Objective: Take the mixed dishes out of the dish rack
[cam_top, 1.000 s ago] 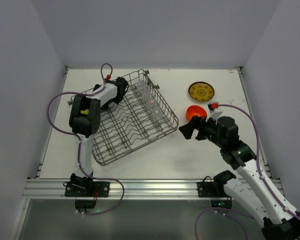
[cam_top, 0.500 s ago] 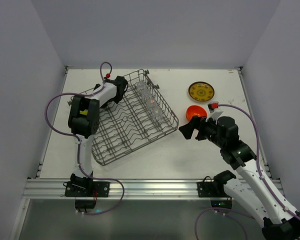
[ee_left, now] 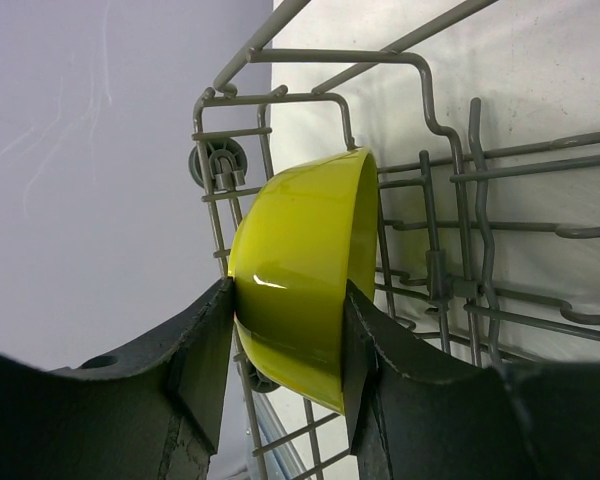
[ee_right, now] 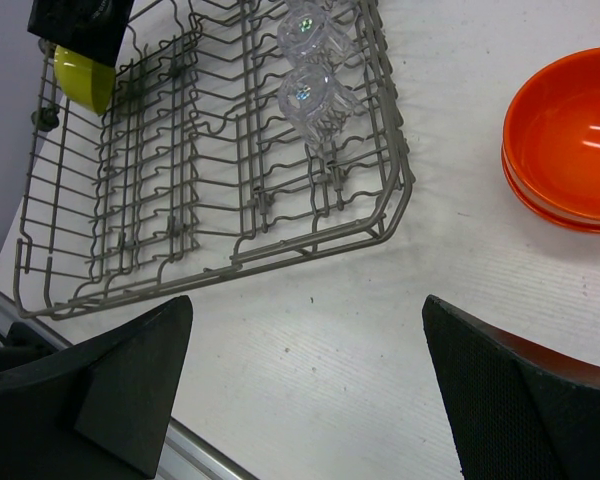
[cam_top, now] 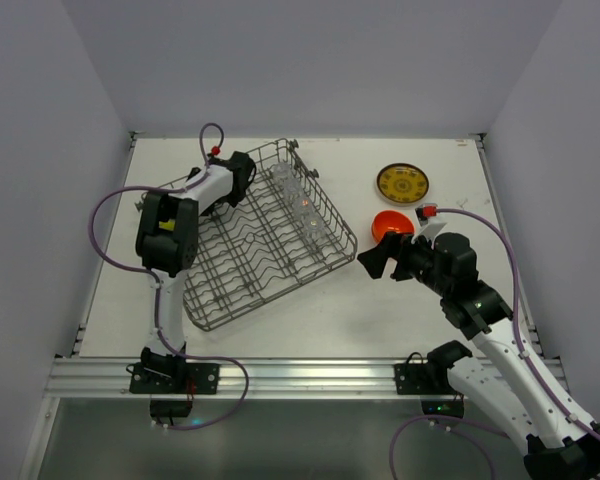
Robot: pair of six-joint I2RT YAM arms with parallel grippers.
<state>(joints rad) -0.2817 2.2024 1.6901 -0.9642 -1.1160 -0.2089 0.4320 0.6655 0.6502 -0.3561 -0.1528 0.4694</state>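
The grey wire dish rack (cam_top: 265, 262) sits left of centre on the table. A lime-yellow bowl (ee_left: 300, 265) stands on edge in the rack's far left corner, and my left gripper (ee_left: 287, 300) is shut on it, one finger against each side. The same bowl (ee_right: 80, 78) shows in the right wrist view under the left gripper. Clear glass cups (ee_right: 305, 90) lie along the rack's right side. Two stacked orange bowls (cam_top: 390, 224) and a brown-gold patterned plate (cam_top: 402, 183) rest on the table to the right. My right gripper (cam_top: 375, 262) hangs open over bare table beside the rack's near right corner.
The metal rail (cam_top: 300, 375) runs along the table's near edge. White walls close in the left, back and right sides. The rack's wavy wire dividers (ee_left: 500, 230) stand close behind the lime-yellow bowl.
My left gripper's fingers have closed in on the lime-yellow bowl. The right arm has not moved.
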